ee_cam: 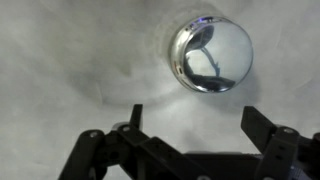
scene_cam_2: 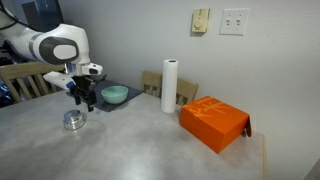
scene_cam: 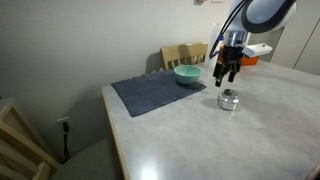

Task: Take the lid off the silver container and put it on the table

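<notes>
While hovering with the gripper [ee_cam: 192, 120] spread wide and empty, finds the silver container [scene_cam: 229, 102] just below, slightly ahead; probably must pinch its light, stiff, slippery lid [ee_cam: 211, 55] across the rim.

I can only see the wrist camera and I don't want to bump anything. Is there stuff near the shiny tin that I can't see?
Observer: Yes. A teal bowl sits on a dark placemat close to the silver container, but not touching it.
Operator: Am I touching the tin already?
Observer: No. In both exterior views the gripper hangs just above it, with a small gap between them.
Operator: Is anything else big on there?
Observer: An orange box lies on the table, well away from the container.
</notes>
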`<control>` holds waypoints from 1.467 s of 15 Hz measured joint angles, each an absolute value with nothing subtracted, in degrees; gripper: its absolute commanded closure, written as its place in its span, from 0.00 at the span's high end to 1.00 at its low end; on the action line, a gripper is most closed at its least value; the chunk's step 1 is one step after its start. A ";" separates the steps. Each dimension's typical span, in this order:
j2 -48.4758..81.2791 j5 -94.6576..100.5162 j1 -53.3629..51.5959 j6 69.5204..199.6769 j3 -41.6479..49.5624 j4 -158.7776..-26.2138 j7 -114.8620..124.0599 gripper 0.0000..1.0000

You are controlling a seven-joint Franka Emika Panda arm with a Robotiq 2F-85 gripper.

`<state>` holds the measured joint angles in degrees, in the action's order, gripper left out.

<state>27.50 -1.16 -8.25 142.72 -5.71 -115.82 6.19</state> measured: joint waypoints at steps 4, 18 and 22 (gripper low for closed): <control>28.82 -1.68 -8.84 142.73 -7.35 -114.42 5.89 1.00; 28.75 4.37 -17.61 140.24 -0.19 -115.12 28.67 1.00; 28.54 -0.73 -15.60 136.59 -2.65 -115.64 23.02 1.00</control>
